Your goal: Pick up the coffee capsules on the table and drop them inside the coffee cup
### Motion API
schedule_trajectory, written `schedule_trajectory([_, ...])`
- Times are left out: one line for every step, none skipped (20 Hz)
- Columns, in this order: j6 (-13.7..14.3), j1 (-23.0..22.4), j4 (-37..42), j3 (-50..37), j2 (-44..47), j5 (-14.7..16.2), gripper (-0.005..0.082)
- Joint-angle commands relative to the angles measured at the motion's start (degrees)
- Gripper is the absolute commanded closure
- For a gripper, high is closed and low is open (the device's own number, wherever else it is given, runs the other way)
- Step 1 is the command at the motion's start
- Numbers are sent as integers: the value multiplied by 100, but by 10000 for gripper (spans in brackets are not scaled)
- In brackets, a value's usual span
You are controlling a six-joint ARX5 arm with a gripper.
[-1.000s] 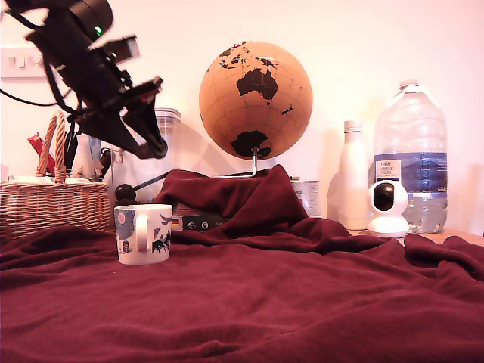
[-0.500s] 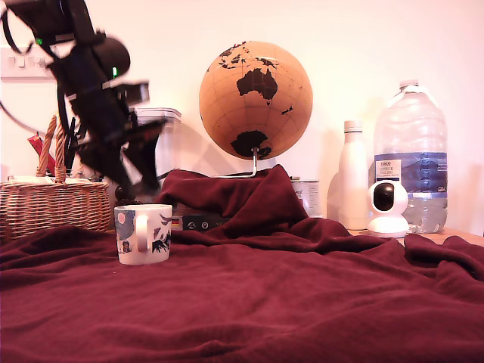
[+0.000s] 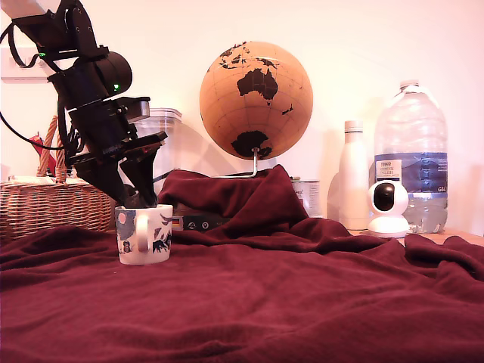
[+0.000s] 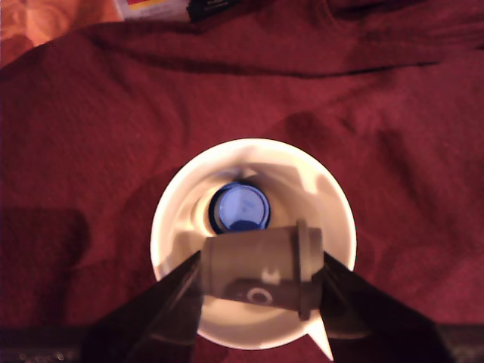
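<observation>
Exterior view: coffee cup (image 3: 144, 234) sits on the dark-red fleece table (image 3: 265, 302), handle facing the camera; arm angled down from above, gripper (image 3: 142, 201) tip right at the cup's rim; fingers hidden against the dark body, so grip can't be read here; wicker basket (image 3: 53, 206) behind the cup toward the exterior view's left, cork globe (image 3: 255, 100) behind it toward the exterior view's right, clear canister (image 3: 165, 147) behind the arm.

Wrist view: looking straight down into the cup (image 4: 181, 204); gripper (image 4: 261, 265) clamped on the black capsule (image 4: 261, 265), which lies sideways between the two fingers over the cup's mouth; blue capsule (image 4: 239, 208) lies at the bottom of the cup, top up; red cloth (image 4: 91, 113) all round the cup.
</observation>
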Motion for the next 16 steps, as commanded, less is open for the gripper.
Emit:
schedule_trajectory([20, 11, 20, 42, 90, 26, 485])
schedule_trajectory([20, 11, 17, 42, 90, 26, 485])
schedule_trajectory([20, 11, 17, 42, 90, 22, 484])
schedule_trajectory([20, 11, 22, 42, 90, 22, 480])
schedule_trajectory([24, 11, 20, 42, 90, 24, 469])
schedule_trajectory([24, 11, 22, 42, 90, 24, 394])
schedule_trajectory([26, 11, 20, 42, 90, 37, 262])
schedule_trajectory([24, 11, 20, 42, 90, 22, 145])
schedule_trajectory([24, 11, 15, 42, 90, 4, 95])
schedule_trajectory([26, 11, 15, 42, 90, 17, 90])
schedule_trajectory([26, 11, 11, 42, 90, 15, 93])
schedule_trajectory([24, 11, 4, 42, 90, 15, 93])
schedule_trajectory([22, 11, -4, 42, 90, 15, 93])
schedule_trajectory([22, 11, -17, 42, 85, 15, 95])
schedule_trajectory([22, 11, -26, 42, 83, 15, 96])
schedule_trajectory([22, 11, -35, 44, 72, 15, 96])
